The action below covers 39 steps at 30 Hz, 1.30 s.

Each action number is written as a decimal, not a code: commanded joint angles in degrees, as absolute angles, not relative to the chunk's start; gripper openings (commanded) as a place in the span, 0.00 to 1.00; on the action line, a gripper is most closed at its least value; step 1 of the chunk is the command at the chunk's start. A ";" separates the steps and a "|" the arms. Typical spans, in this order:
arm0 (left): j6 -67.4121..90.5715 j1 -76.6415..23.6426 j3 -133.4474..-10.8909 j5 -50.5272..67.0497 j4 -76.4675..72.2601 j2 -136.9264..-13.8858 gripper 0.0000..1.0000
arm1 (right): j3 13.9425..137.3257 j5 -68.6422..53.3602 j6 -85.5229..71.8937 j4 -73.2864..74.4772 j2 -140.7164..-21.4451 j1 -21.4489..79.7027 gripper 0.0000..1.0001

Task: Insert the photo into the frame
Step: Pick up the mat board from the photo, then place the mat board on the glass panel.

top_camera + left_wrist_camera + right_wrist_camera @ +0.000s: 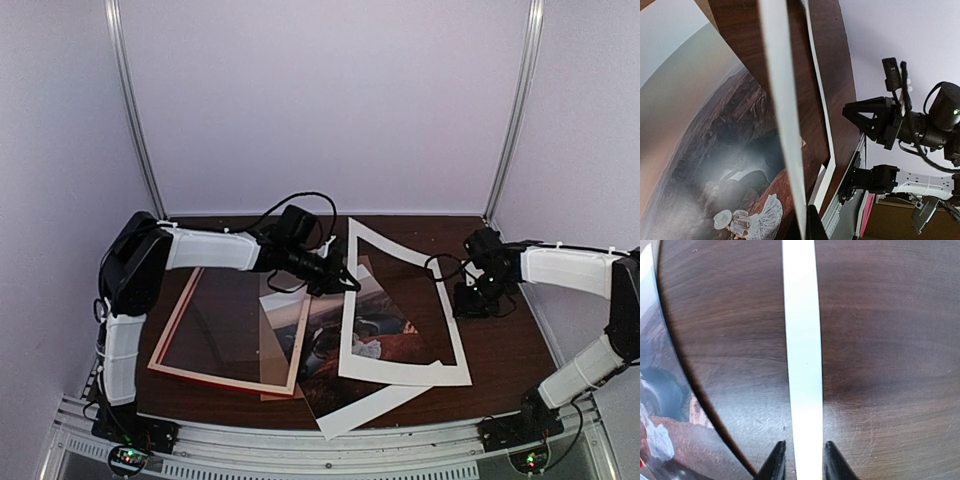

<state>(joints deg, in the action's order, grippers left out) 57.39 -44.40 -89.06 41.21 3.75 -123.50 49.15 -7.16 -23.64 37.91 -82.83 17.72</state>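
The photo (330,345) lies flat near the middle of the counter (505,350), turned at an angle, with one white margin pointing to the near edge. Its left part overlaps the right rail of the frame (222,380). Which of the two is on top there I cannot tell. The frame lies flat on the left half of the counter.

A white mat (405,372), a wide border with an open middle, lies over the right part of the photo. The figure in white shows through its opening.

The left end effector (348,283) is above the far part of the photo, at the left strip of the mat. Its jaws are closed on that strip and do not touch the print. In the left wrist view the strip (782,100) runs up from the fingers and stands raised over the photo (715,150) beneath.

The right end effector (468,300) is well to the right of the photo, at the right strip of the mat. In the right wrist view its fingertips (775,462) are slightly apart, with the strip (802,340) between them. They grip nothing, and the photo (660,390) is off to the left.
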 commanded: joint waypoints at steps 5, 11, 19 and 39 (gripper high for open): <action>44.61 -42.20 -94.03 46.27 22.61 -114.54 0.00 | 52.31 -11.07 -23.99 39.11 -74.10 17.93 0.50; 32.65 -37.23 -93.96 49.14 37.63 -105.89 0.00 | 52.92 -10.19 -23.47 39.37 -71.83 17.93 0.53; 15.28 -26.87 -97.47 47.25 63.36 -98.35 0.00 | 51.89 -11.83 -23.77 36.11 -75.49 17.93 0.53; 2.10 -12.33 -103.76 14.68 86.12 -107.50 0.00 | 49.71 -14.15 -23.02 29.29 -82.41 17.93 0.52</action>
